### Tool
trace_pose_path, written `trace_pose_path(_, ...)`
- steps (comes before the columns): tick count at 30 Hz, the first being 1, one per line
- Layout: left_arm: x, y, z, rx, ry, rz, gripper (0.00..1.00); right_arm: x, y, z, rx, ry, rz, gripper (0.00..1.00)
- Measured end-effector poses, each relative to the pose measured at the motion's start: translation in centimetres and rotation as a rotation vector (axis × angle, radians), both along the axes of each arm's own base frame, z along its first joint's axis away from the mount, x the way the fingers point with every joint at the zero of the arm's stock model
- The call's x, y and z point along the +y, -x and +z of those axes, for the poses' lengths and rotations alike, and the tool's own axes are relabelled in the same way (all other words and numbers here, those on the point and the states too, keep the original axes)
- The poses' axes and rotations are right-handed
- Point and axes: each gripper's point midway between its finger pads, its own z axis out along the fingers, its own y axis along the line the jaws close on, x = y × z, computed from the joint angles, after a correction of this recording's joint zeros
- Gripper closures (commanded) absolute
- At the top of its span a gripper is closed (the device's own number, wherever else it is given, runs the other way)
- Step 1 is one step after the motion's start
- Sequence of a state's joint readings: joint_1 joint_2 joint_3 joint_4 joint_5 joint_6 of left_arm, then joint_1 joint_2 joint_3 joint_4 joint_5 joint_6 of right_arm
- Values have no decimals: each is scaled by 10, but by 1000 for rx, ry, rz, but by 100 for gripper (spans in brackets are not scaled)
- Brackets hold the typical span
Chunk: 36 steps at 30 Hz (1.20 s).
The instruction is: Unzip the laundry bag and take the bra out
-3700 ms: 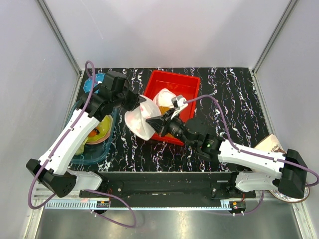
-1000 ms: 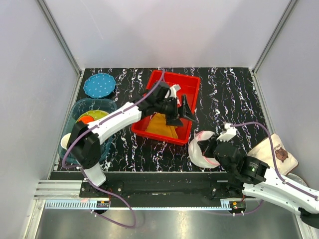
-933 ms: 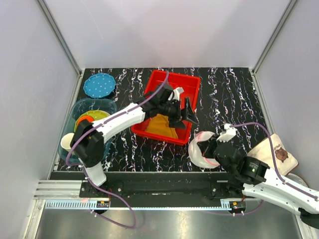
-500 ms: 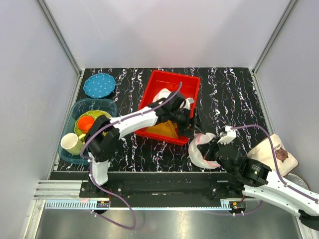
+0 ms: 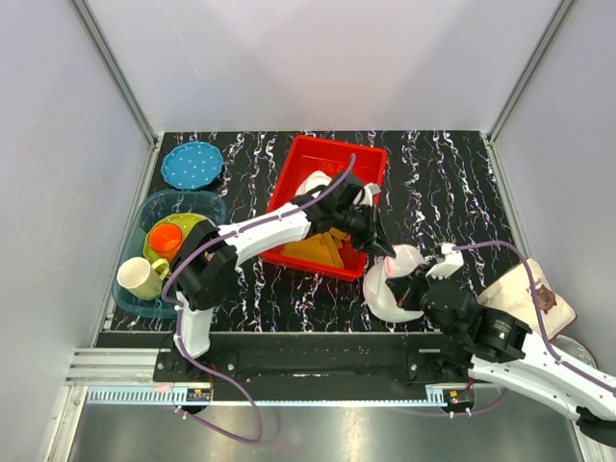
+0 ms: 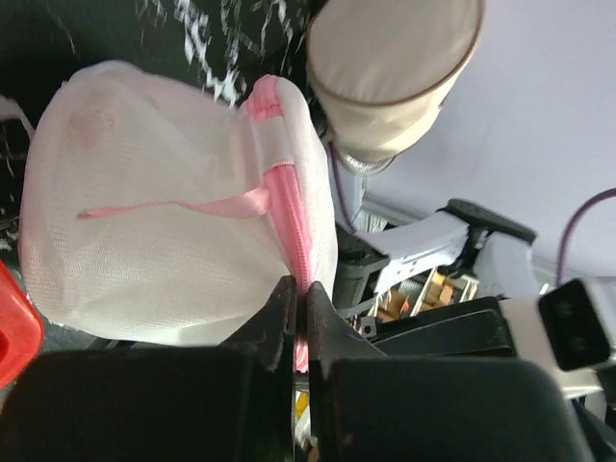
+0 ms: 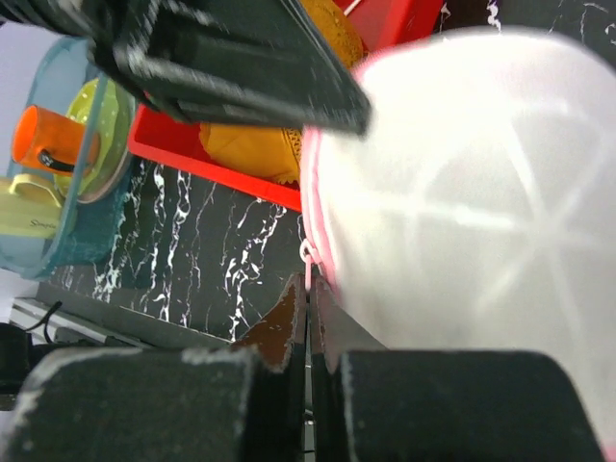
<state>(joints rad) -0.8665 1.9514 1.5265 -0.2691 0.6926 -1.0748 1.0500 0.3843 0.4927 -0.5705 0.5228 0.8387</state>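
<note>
- Overhead, the laundry bag [image 5: 390, 284] is seen toward the near edge of the surface [image 5: 452, 183], right of centre and just beside the near right corner of the red bin [image 5: 332, 142]. Whether it rests on the surface or is held clear of it cannot be told.
- The left hand [image 5: 383, 252] is reached across the bin to the bag's far side, and the right hand [image 5: 412, 294] is set at its near right side. From above, neither grip can be read.
- That gap is filled by the left wrist view: the left fingers [image 6: 279, 318] are pressed together, pinching the pink zipper edging [image 6: 287, 207] along the rim of the white mesh.
- A pink ribbon [image 6: 183, 205] is shown lying across the mesh in that view alone, with a faint pink patch [image 6: 82, 125] behind it. Whether that patch is the bra cannot be told.
- A tan pouch [image 6: 395, 58] by the right edge of the surface is seen beyond the bag.
- In the right wrist view the right fingers [image 7: 284, 322] are likewise closed together, nipping the pink edge at a small loop [image 7: 308, 253].
- A mustard cloth [image 5: 318, 248] in the bin and a teal tub [image 5: 178, 195] at the left edge, holding an orange cup [image 5: 166, 236], are shown from above and by the right wrist, not by the left.
</note>
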Motion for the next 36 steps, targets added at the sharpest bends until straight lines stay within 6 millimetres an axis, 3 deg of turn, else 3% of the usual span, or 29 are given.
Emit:
trace_pose_path(2, 0, -14, 12, -17, 16, 29, 100, -6, 1, 6, -14, -20, -15, 100)
trace_pose_path(5, 1, -45, 46, -80, 70, 87, 100, -14, 5, 12, -19, -65, -30, 100)
trace_pose_path(10, 9, -89, 96, -155, 165, 175, 100, -24, 7, 8, 4, -128, -86, 100)
trace_pose_path(13, 0, -101, 105, -156, 195, 174, 100, -24, 4, 10, 7, -154, -114, 100)
trace_pose_path(16, -29, -110, 94, -167, 217, 134, 100, -21, 0, 7, 20, -136, -126, 100)
trace_pose_path(17, -38, -112, 79, -166, 204, 129, 85, -19, 0, 3, 31, -116, -125, 100)
trace_pose_path(21, -54, -111, 32, -169, 111, 119, 30, -15, -1, -13, 70, -54, -119, 100)
trace_pose_path(23, -56, -108, 23, -191, 78, 103, 17, -15, -1, -15, 75, -55, -124, 100)
trace_pose_path(27, -46, -102, 33, -274, 30, 83, 6, -17, 0, -20, 75, -97, -138, 100)
trace_pose_path(33, -5, -74, 104, -378, 58, 85, 3, -19, 2, -18, 66, -154, -146, 100)
trace_pose_path(36, 18, -51, 117, -383, 69, 88, 3, -18, 1, -22, 73, -135, -146, 100)
